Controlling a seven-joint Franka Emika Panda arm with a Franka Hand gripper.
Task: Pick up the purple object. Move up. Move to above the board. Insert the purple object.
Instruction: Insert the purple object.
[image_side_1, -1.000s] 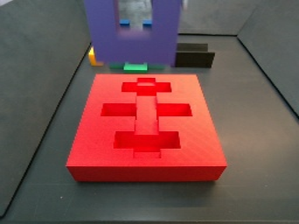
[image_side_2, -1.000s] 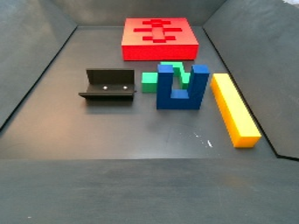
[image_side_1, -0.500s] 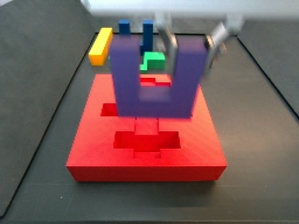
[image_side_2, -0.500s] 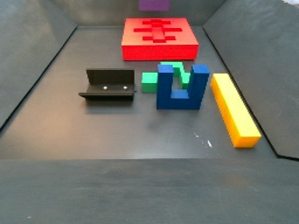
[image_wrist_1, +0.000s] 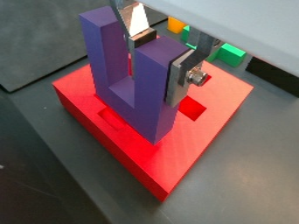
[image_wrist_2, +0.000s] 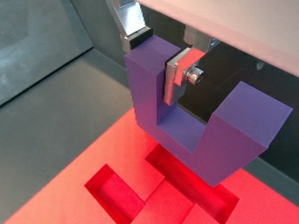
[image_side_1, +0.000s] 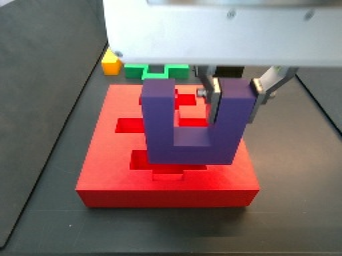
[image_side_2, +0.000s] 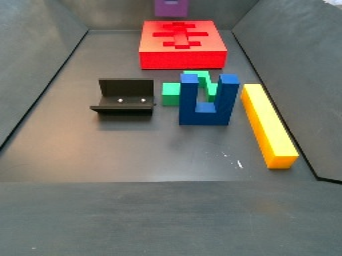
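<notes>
Gripper (image_side_1: 230, 88) hangs above the red board (image_side_1: 107, 160), fingers (image_wrist_1: 184, 72) clamped on one prong of the purple object (image_side_1: 195, 125). Pickup, lift and transfer look done; insertion into the cut-outs remains

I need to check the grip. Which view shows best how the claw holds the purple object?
A wrist view: the claw pinches one prong of the purple object. A side view shows it above the board; another shows only a purple sliver.
</notes>
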